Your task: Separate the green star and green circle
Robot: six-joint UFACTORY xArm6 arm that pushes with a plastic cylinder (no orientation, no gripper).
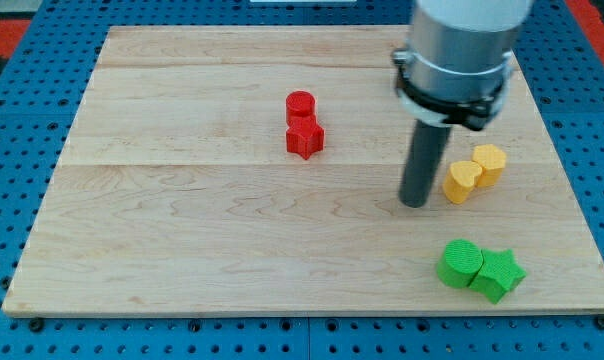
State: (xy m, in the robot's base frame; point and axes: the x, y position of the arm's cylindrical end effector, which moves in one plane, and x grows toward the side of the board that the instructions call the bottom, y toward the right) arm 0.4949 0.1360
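Observation:
The green circle (460,264) and the green star (499,274) sit touching each other near the view's bottom right of the wooden board (202,250), circle on the left, star on the right. My tip (414,204) rests on the board above and to the left of the green circle, a short gap away from it. The rod hangs from the grey arm (462,50) at the view's top right.
A yellow heart (461,182) and a yellow hexagon (489,163) lie touching, just right of my tip. A red circle (300,105) and a red star (305,138) sit together near the board's centre top. Blue pegboard surrounds the board.

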